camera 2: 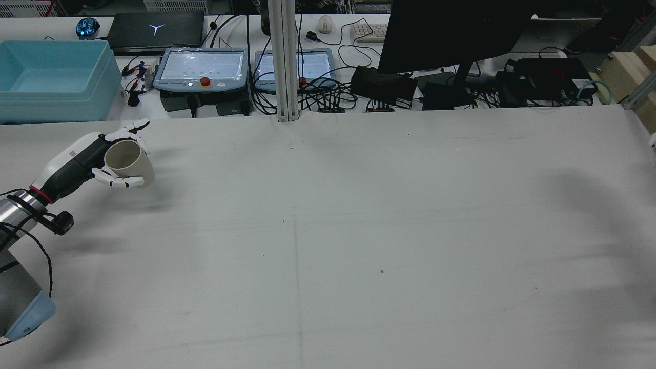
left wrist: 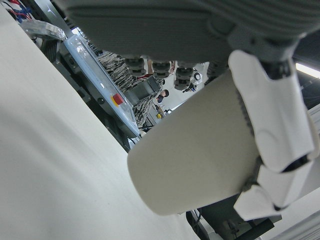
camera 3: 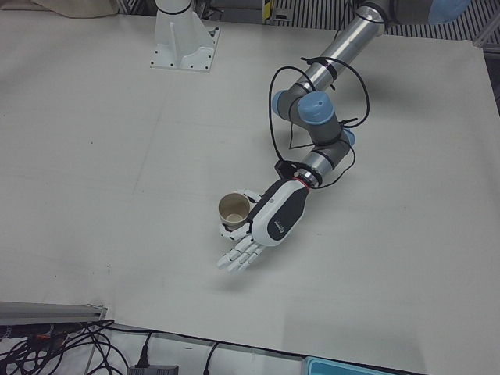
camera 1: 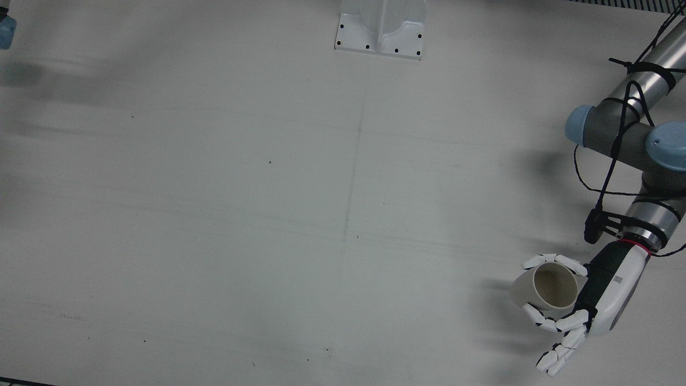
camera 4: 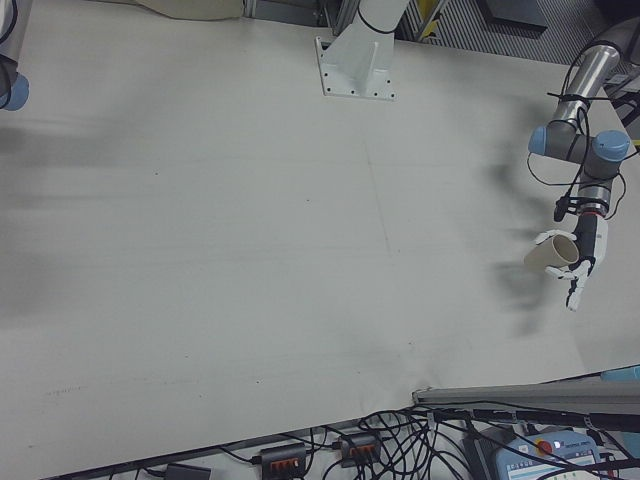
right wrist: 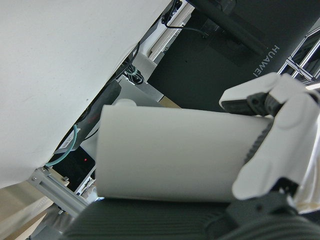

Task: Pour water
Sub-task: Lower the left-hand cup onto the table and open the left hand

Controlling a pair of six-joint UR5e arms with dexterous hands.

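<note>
My left hand [camera 1: 605, 292] is shut on a beige paper cup [camera 1: 546, 287] near the table's front edge on my left side. The cup [camera 2: 130, 163] is upright, its mouth turned up, and its shadow on the table sits off to one side. Some fingers [camera 1: 557, 354] stick out straight past it. The left hand view shows the cup's wall [left wrist: 200, 150] under a white finger [left wrist: 272, 120]. My right hand [right wrist: 280, 145] shows only in its own view, shut on a white cup [right wrist: 165, 155]. I cannot tell whether either cup holds water.
A white pedestal base [camera 1: 379, 32] is bolted at the table's back middle. Beyond the far edge stand a light blue bin [camera 2: 51, 77], teach pendants [camera 2: 200, 69], cables and a dark monitor [camera 2: 451, 31]. A blue joint cap of the right arm [camera 1: 5, 29] shows at a corner.
</note>
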